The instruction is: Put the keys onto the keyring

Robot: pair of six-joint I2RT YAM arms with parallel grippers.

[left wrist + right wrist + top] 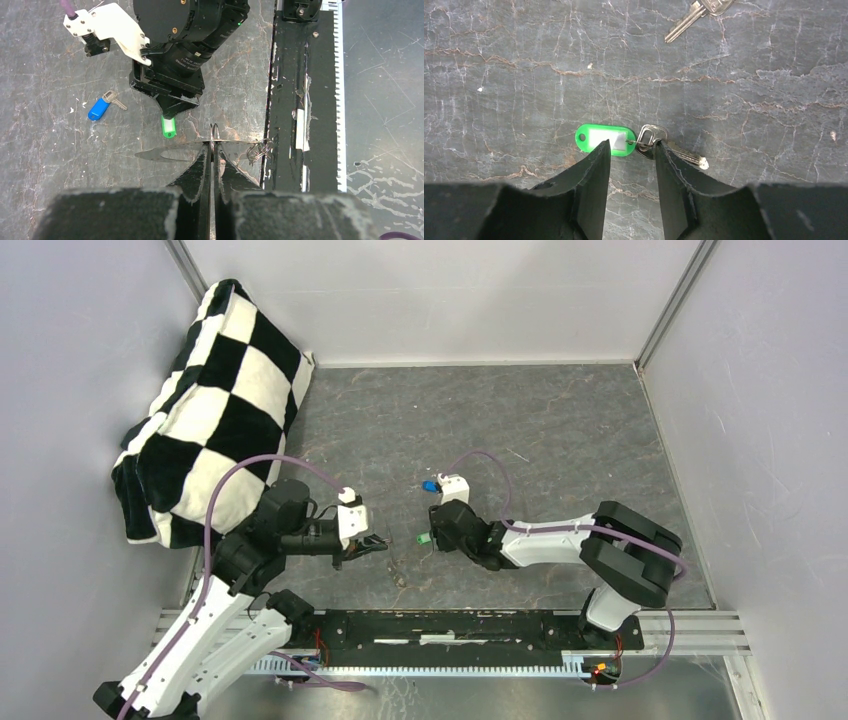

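Left claw's (213, 148) tips are pressed together on the keyring (215, 131). Right claw (632, 146) is held spread astride the green key (603, 138), toward the surface's (524, 75) near edge.

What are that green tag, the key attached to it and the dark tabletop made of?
Green tag: glossy plastic by its look, with a white label insert. Key: bare silvery metal, reflective. Tabletop: dark grey with pale veins, like stone or a stone-print sheet; I cannot tell which.

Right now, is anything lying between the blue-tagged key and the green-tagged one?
No. The left wrist view shows only bare grey table between the blue key and the green key.
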